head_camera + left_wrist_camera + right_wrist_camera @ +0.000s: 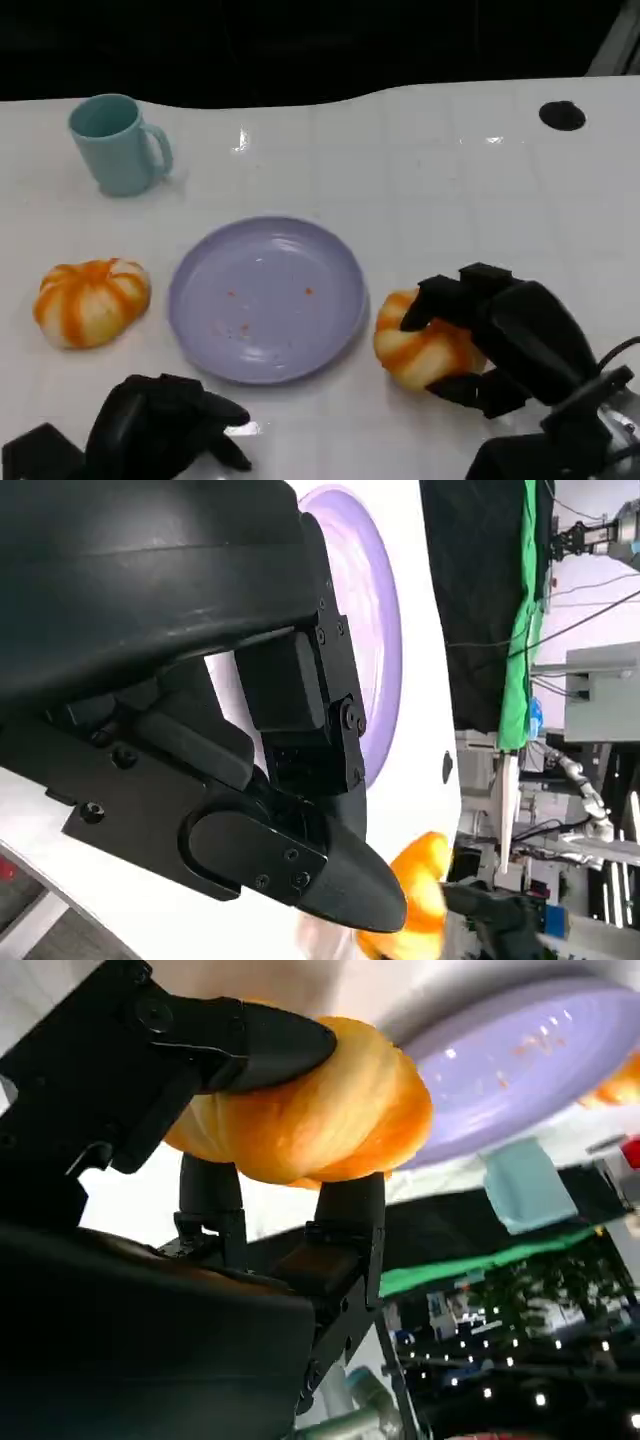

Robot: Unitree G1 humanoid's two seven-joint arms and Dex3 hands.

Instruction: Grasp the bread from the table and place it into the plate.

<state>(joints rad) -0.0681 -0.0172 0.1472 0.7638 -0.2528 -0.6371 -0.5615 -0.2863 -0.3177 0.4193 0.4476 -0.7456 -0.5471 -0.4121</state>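
On my head feed, a teal mug (pixel 118 143) stands far beyond the lilac plate (pixel 266 298), to its left. A second orange-striped bread (pixel 90 301) lies just left of the plate. My left hand (pixel 165 430) hovers over the white table (pixel 450 170) near the plate's front-left rim, fingers curled, holding nothing. Just right of the plate, my right hand (pixel 500 335) grips the bread (pixel 425 350), thumb and fingers (pixel 245 1045) clamped across it.

Two breads (pixel 92 301) (pixel 425 350), one plate (pixel 205 330), one mug (pixel 115 144)
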